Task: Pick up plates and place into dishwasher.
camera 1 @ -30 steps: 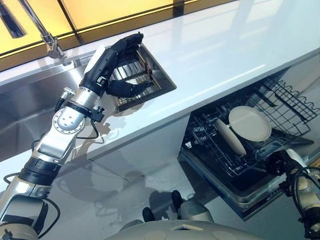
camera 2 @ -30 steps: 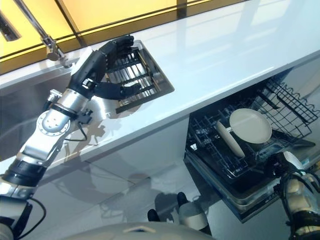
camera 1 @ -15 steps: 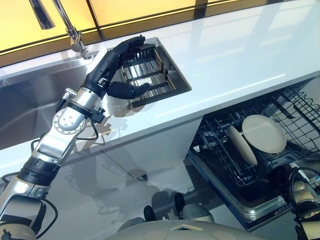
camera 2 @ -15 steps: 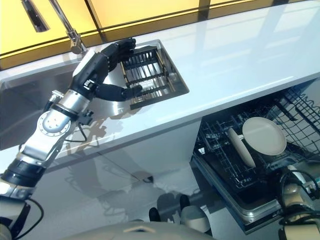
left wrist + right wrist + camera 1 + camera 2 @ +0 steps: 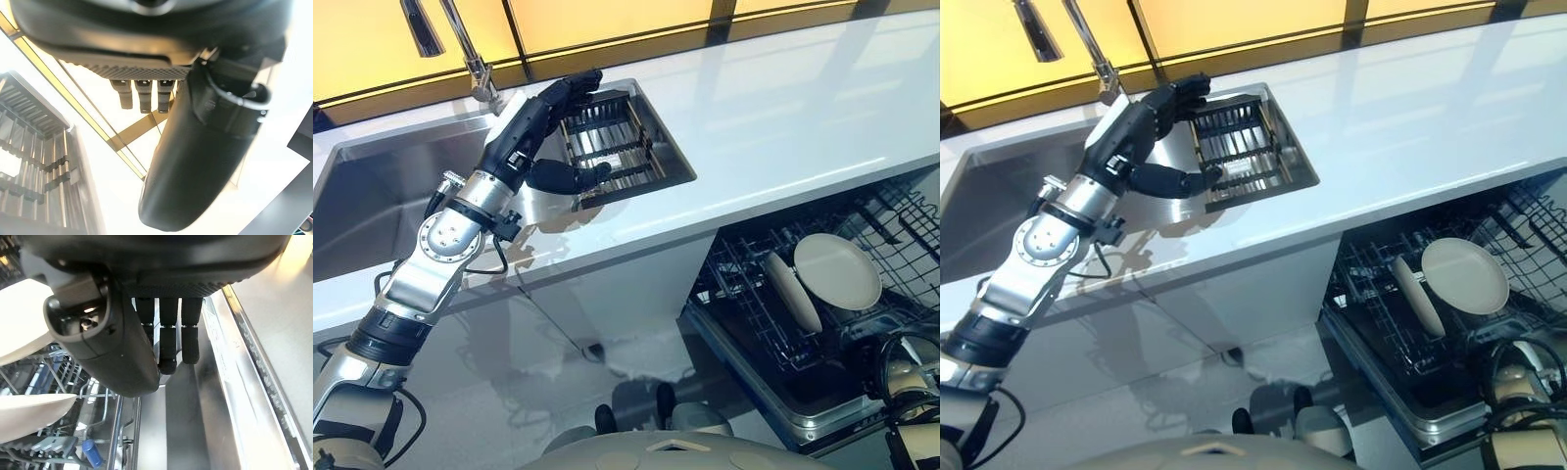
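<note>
currently two plates (image 5: 822, 276) upright in dishwasher rack (image 5: 754, 294).

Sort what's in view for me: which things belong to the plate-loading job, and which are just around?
For the job:
- two white plates standing in the dishwasher rack
- left hand, open, above the sink's drying rack
- right hand, closed, by the dishwasher

Just around:
- sink basin
- faucet
- white countertop
</note>
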You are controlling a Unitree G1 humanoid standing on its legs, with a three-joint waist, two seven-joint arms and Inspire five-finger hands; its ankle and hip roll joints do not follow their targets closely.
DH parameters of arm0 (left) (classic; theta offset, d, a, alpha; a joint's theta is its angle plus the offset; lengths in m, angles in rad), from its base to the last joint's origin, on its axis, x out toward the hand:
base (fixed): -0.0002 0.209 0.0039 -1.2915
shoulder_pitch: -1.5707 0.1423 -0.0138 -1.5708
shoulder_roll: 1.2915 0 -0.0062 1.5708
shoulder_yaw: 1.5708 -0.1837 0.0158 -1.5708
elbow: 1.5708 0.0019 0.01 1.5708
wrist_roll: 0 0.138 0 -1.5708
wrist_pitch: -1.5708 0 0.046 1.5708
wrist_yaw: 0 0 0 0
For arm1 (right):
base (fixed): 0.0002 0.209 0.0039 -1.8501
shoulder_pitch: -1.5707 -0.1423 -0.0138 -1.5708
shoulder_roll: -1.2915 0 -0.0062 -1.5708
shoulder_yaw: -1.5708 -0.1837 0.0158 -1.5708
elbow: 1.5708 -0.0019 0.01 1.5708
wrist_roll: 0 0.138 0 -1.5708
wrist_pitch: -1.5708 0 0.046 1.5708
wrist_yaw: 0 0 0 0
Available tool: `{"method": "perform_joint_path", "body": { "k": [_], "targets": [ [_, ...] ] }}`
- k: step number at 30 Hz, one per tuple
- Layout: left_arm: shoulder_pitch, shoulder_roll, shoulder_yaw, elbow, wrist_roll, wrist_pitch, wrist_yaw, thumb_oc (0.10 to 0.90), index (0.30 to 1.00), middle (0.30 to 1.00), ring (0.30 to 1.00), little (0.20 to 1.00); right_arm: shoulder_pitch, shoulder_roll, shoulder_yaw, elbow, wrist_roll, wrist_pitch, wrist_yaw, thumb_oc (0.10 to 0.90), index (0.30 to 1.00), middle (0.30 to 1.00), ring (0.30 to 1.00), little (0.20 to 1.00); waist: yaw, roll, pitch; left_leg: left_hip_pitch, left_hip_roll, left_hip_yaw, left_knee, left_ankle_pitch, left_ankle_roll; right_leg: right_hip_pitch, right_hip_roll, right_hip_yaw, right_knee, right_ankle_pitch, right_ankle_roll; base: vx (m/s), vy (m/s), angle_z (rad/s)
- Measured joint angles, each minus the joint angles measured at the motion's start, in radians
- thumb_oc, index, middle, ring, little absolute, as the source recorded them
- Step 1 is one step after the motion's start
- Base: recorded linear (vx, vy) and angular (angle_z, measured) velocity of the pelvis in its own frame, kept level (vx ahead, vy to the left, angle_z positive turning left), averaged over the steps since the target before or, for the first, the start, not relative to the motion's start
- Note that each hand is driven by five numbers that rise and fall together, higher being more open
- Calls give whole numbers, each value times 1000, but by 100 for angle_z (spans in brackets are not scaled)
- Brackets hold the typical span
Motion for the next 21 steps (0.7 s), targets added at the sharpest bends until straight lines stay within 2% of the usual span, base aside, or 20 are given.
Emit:
{"method": "perform_joint_path", "body": {
  "k": [5, 15, 17, 21],
  "targets": [
    [0, 0, 0, 0, 0, 0, 0, 800, 900, 900, 900, 900, 0, 22, 0, -8, 81, -31, -35, 100, 300, 300, 300, 200, -18, 3, -1, 0, 1, 0, 0, 1, 1, 0, 1, 2, 0, 0, 0, 13, -2, 0],
    [0, 0, -2, 5, 0, 0, 4, 800, 900, 900, 900, 900, -21, 20, 3, -18, 90, -21, -41, 100, 300, 300, 300, 200, -23, 13, 1, 0, 1, 4, 0, 3, -1, -1, 1, 4, 0, 0, 0, 11, 0, -1],
    [0, 0, -6, 5, 1, 0, 7, 800, 900, 900, 900, 900, -44, 10, 14, -18, 88, 5, -40, 100, 300, 300, 300, 200, -23, 20, 2, -1, 0, 4, 0, 3, 0, -1, 0, 4, 0, 0, 0, 0, 0, 0],
    [0, 0, -26, 7, 1, 0, 31, 800, 900, 900, 900, 900, -97, -29, 52, -15, 78, 45, -35, 100, 300, 300, 300, 200, -21, 51, 3, -7, -1, -4, 0, 5, 1, -4, -1, -2, 0, 0, 0, 15, 0, 5]
  ]
}}
